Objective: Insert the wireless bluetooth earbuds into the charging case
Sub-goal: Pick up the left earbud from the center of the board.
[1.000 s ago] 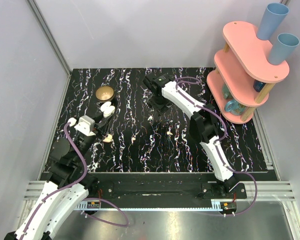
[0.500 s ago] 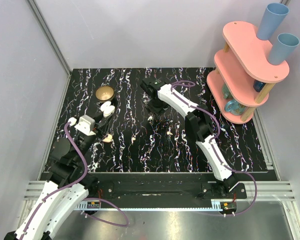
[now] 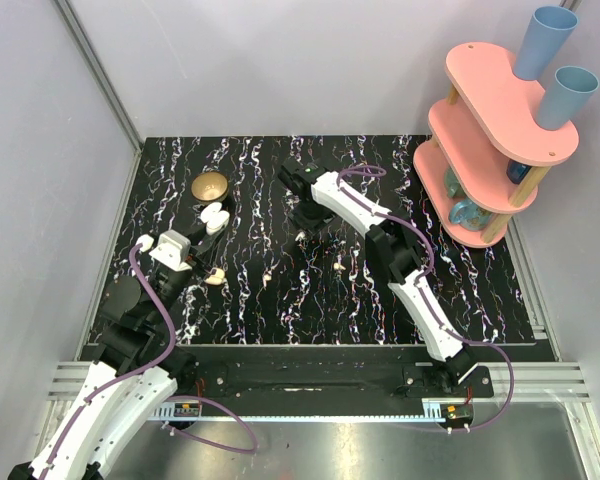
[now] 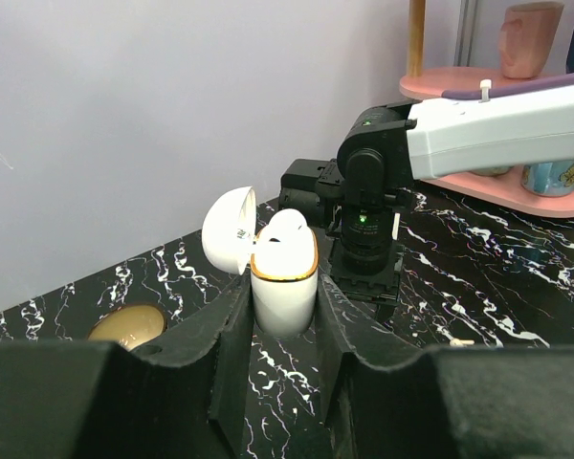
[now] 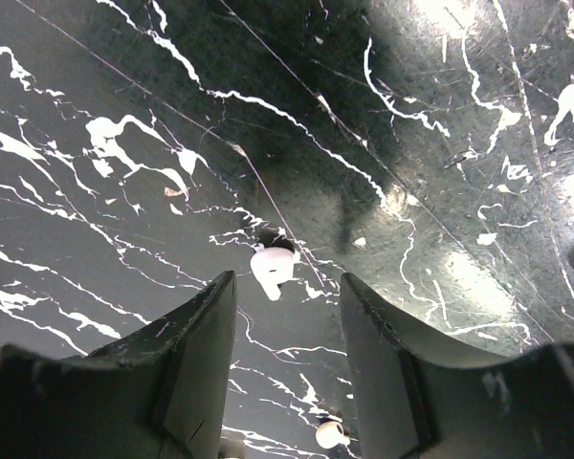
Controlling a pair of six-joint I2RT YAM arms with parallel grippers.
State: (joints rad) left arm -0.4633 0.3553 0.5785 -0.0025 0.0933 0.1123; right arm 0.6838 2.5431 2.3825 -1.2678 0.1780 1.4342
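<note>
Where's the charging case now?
Top view: the charging case sits left rear, just in front of the brass bowl, upright in the left pincer, lid open.

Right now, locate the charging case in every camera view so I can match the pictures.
Top external: the charging case is left of centre, just nearer the arms than the brass bowl.
Left wrist: centre of frame, upright with its lid open, between the fingers of the left gripper.
Right wrist: not in it.
Shared landmark: the brass bowl, also at lower left in the left wrist view; the right wrist view shares the black marbled table and the small white earbuds on it.
</note>
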